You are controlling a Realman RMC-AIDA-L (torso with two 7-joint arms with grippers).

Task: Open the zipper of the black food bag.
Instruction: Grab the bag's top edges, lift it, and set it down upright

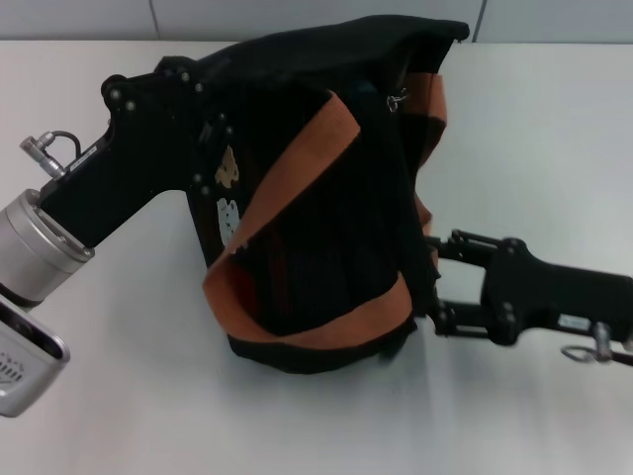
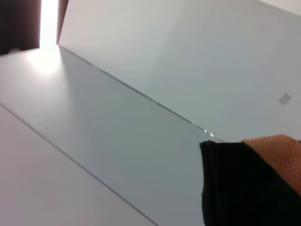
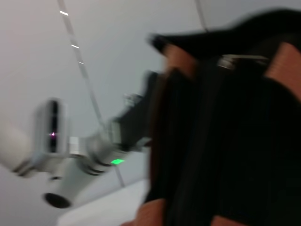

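Note:
The black food bag (image 1: pixel 326 188) lies tilted on the white table, its orange-brown straps (image 1: pixel 297 168) looped across its side. The zipper's small silver pull tab (image 1: pixel 398 99) shows near the bag's far top edge, and again in the right wrist view (image 3: pixel 240 60). My left gripper (image 1: pixel 203 134) pinches the bag's upper edge by the bear patches (image 1: pixel 227 168), black against black. At the bag's right lower side, my right gripper (image 1: pixel 433 282) is open, its fingertips reaching the fabric. The left wrist view catches only a bag corner (image 2: pixel 235 188) and strap (image 2: pixel 277 148).
The white table (image 1: pixel 119 416) spreads around the bag, with a grey wall (image 1: pixel 297 18) behind its far edge. In the right wrist view the left arm (image 3: pixel 84 155) shows beyond the bag (image 3: pixel 225 141).

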